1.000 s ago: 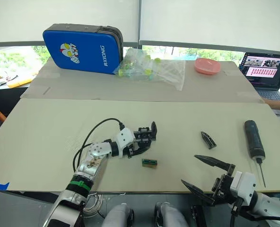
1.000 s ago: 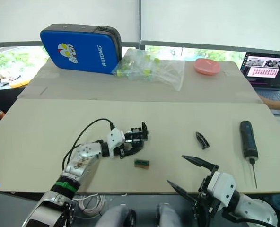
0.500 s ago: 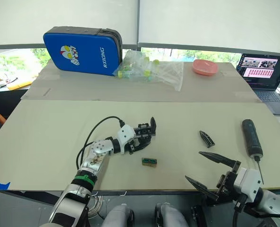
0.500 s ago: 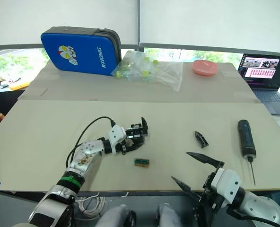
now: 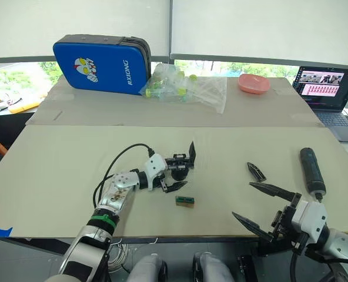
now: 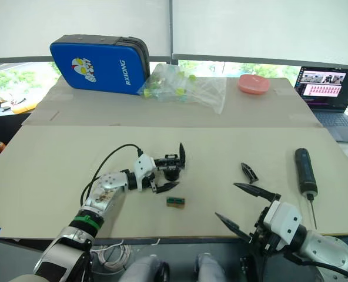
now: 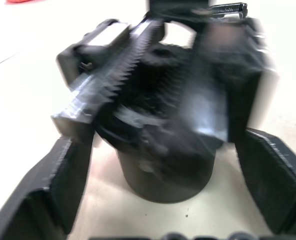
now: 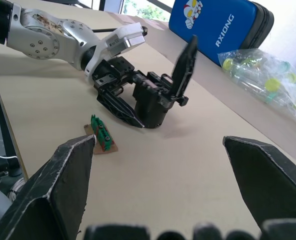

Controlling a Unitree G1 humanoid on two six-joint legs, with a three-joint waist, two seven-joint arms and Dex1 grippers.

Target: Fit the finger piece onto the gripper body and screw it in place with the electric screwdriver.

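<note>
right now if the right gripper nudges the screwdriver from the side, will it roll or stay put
The screwdriver would probably roll: its body looks round and smooth, lying flat on the bare table with nothing beside it. It looks rigid, so it should move as one piece. The thin bit at its near end might make it swing rather than roll straight.

I see bright, even daylight from the far windows (image 5: pixel 9 79), soft shadows on the tabletop (image 5: pixel 56 158). The left wrist view is motion-blurred on the gripper body (image 7: pixel 163 115); head views stay sharp.
</note>
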